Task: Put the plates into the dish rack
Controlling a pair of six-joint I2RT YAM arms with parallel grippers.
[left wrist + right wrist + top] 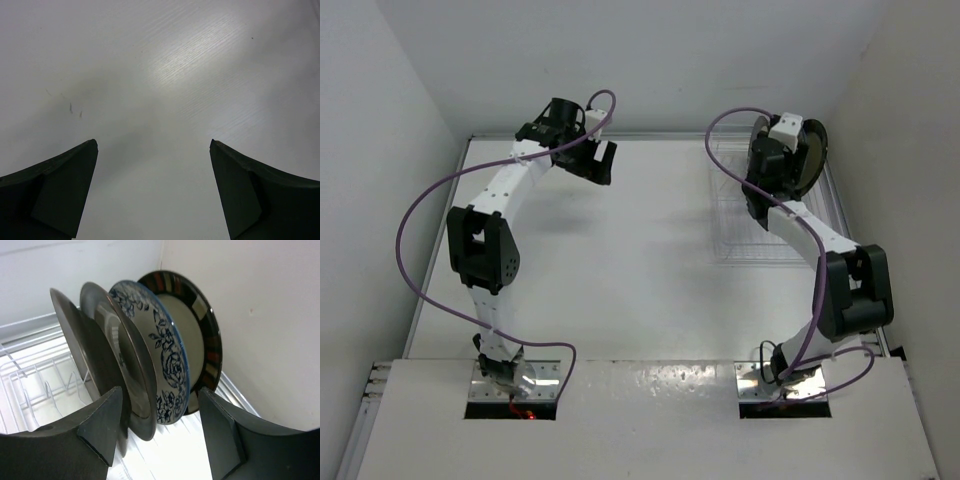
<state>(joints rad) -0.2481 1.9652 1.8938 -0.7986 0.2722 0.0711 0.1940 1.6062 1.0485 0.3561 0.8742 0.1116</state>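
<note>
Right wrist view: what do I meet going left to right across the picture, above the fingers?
rack → grey plate → second grey plate → floral plate → checked-rim plate

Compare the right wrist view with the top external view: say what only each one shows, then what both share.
Only the right wrist view tells apart the front grey plate, the second grey plate, the blue floral plate and the checked-rim plate, all on edge in a row. It also shows the right gripper with its fingers spread.
Only the top external view shows the left arm and the left gripper over the table at far left.
Both show the plates standing in the dish rack.
</note>
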